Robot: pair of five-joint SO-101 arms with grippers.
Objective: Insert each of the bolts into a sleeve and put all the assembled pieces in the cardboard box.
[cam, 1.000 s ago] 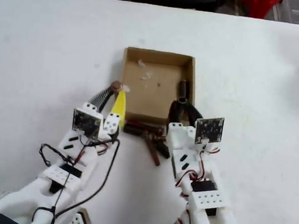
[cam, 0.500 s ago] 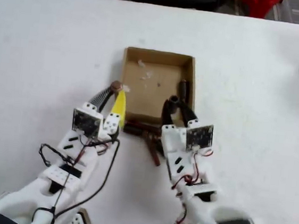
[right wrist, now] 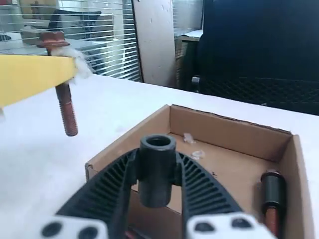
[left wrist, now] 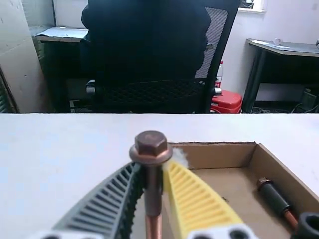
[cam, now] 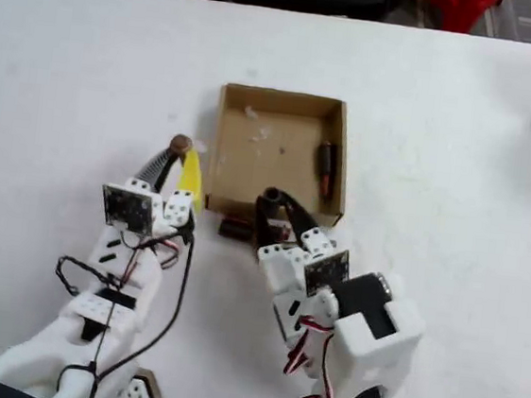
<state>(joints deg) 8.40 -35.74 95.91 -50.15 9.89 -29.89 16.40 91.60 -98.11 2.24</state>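
Both arms are built of white printed shells dotted with small dark screw holes. The left arm (cam: 109, 282) carries a loose black cable (cam: 184, 281) along its side and a dark square camera board (cam: 122, 207) at the wrist. The left claw (cam: 181, 148) has one grey ribbed finger (left wrist: 107, 199) and one yellow ribbed finger (left wrist: 197, 199). The right arm (cam: 364, 347) shows a black servo block (cam: 366, 295) and twisted red, white and black wires (cam: 305, 348). The right claw (cam: 273, 200) has two black ribbed fingers (right wrist: 107, 191).

Assembled piece (cam: 325, 170) in cardboard box (cam: 281, 93) by right wall; loose parts (cam: 234, 226), perhaps sleeves, before it.
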